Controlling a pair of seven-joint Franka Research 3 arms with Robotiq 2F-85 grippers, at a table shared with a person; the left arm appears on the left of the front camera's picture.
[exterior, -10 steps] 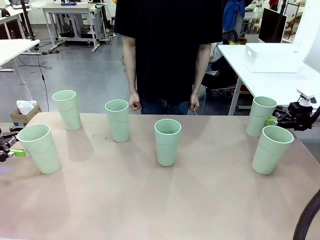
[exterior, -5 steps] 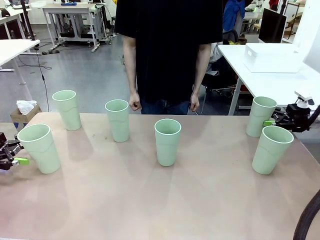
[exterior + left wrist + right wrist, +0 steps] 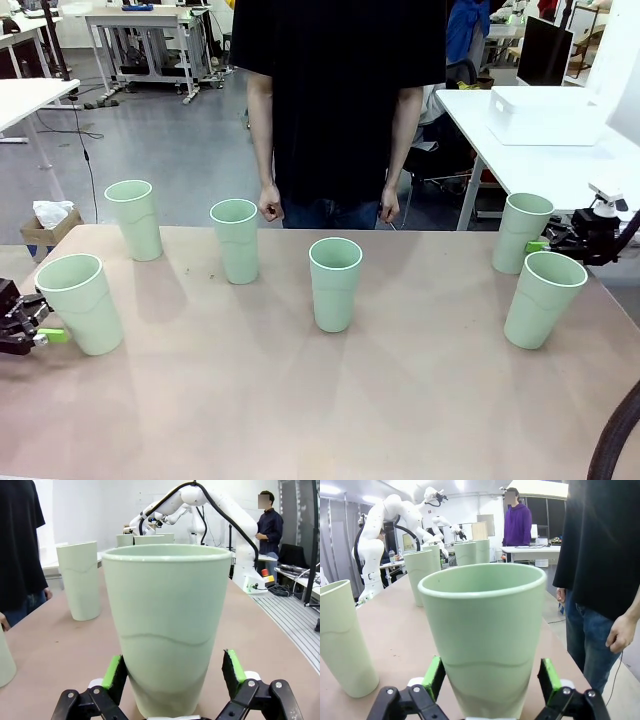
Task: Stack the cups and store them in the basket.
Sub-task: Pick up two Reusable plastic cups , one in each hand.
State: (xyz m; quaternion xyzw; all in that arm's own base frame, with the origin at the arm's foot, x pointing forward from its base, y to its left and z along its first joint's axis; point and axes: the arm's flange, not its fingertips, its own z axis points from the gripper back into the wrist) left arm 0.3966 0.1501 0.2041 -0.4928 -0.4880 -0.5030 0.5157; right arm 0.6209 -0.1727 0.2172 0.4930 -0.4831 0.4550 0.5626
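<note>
Grasp step, seemingly: left gripper (image 3: pixel 172 675) released, astride nine-o'clock cup (image 3: pixel 82 300); right gripper (image 3: pixel 491 680) released, astride two-o'clock cup (image 3: pixel 523 232). Next calls for clenching, lifting.

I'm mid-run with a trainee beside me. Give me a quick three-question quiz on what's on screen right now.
1. How many cups stand on the table?
2. True or false: the left claw is shut on a cup.
3. The right claw straddles: A the rear right cup; B the middle cup; C nothing.
Key: 1 six; 2 false, it is open around the leftmost cup; 3 A.
</note>
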